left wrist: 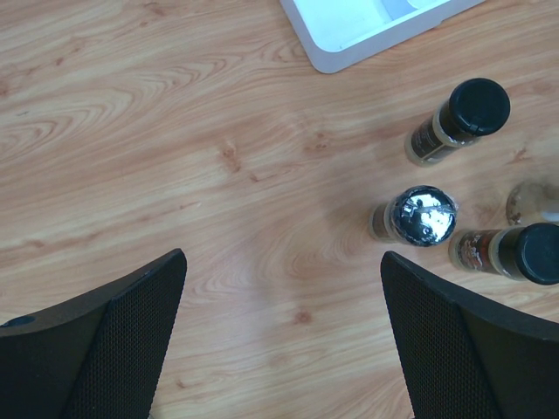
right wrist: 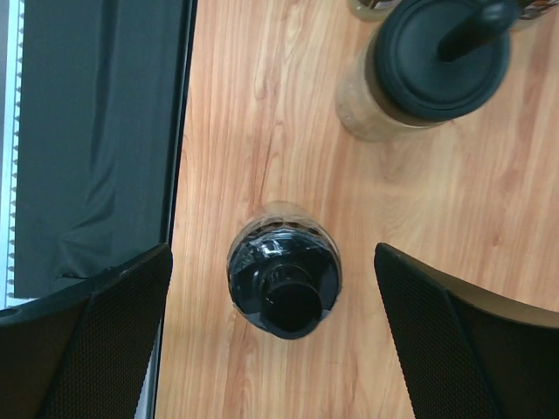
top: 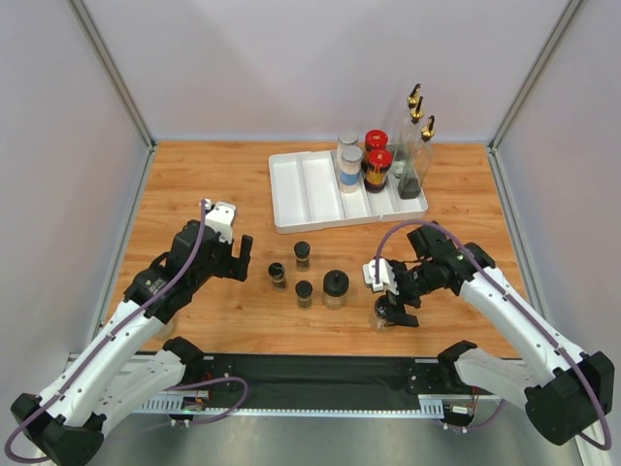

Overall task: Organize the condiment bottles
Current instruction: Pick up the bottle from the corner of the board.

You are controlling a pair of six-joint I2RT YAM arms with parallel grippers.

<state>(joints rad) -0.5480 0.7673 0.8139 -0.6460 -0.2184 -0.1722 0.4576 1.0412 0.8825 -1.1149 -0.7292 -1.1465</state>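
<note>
My right gripper hangs open over a black-lidded clear jar that stands upright between its fingers without touching them, near the table's front edge. My left gripper is open and empty over bare wood. To its right stand three small black-lidded jars and a medium black-lidded jar. The small jars also show in the left wrist view. Grey-lidded clear jars, red-capped amber jars and tall gold-spouted bottles stand in the tray's right end.
The white divided tray lies at the back middle of the wooden table; its left compartments hold nothing. A black strip runs along the front edge in front of the right gripper's jar. Grey walls enclose the table.
</note>
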